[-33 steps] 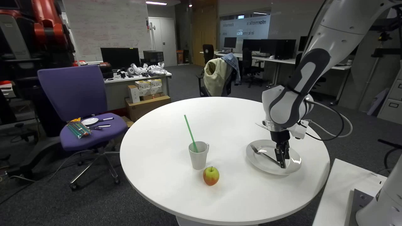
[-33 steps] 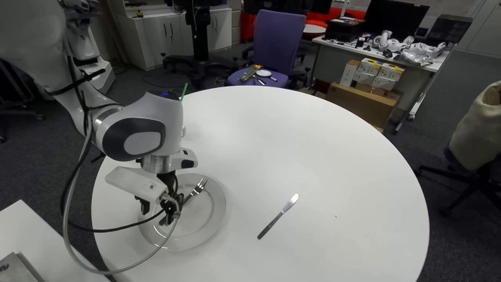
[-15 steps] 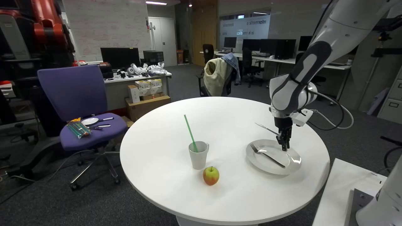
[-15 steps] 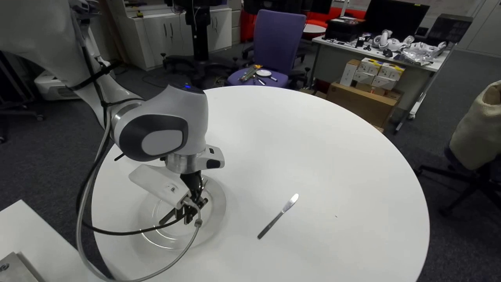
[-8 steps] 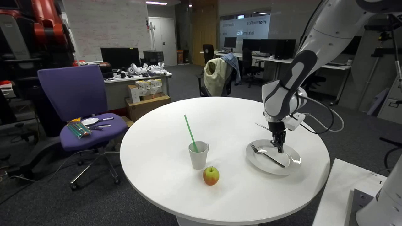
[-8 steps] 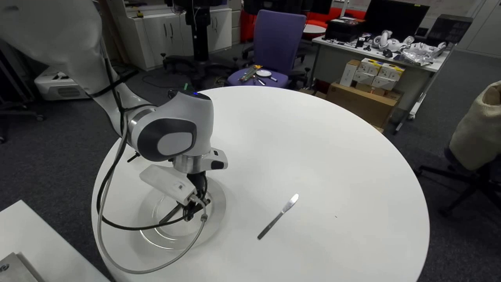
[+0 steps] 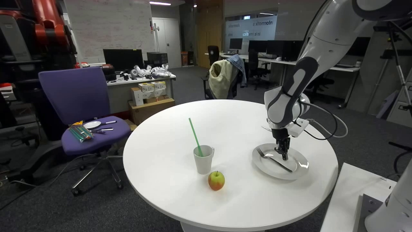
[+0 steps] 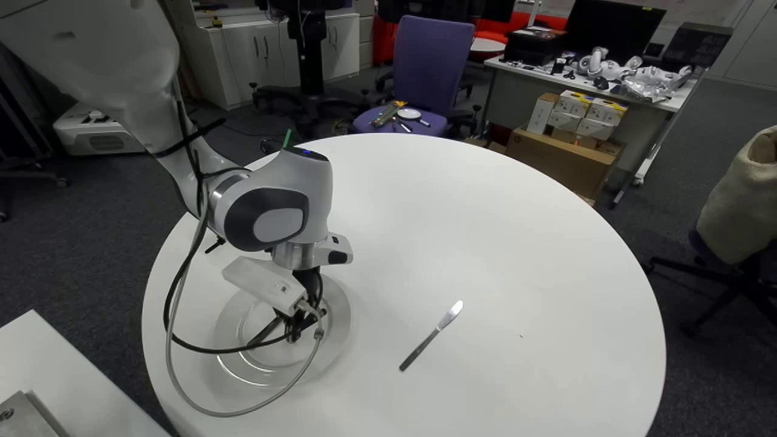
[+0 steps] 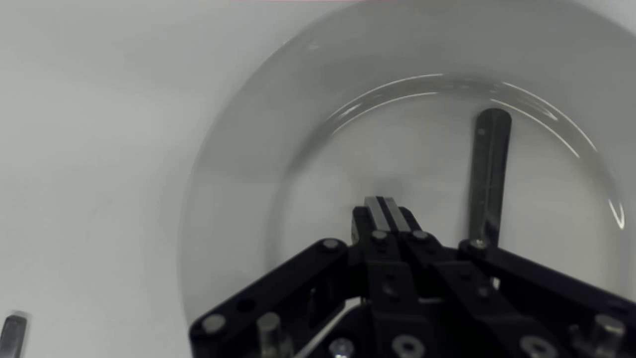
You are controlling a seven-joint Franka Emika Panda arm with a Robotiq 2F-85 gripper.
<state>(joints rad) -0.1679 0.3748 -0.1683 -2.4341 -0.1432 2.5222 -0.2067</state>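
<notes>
My gripper is shut, its two light-edged pads pressed together with nothing between them. Its tips point down over the middle of a white plate; whether they touch it I cannot tell. A fork lies on that plate, its dark handle just right of the tips in the wrist view, apart from them. An exterior view shows the whole fork beside the gripper. On the table away from the plate lies a knife, of which the wrist view probably catches the handle end.
A white cup with a green straw stands on the round white table. In front of it sits a red and green apple. Looped cables hang from the arm. A purple chair stands off the table.
The jaws, spread near the fork's handle about two seconds ago, have come together. The gripper first moved off the handle, then slid a little back over the plate's middle. The fork stays put.
</notes>
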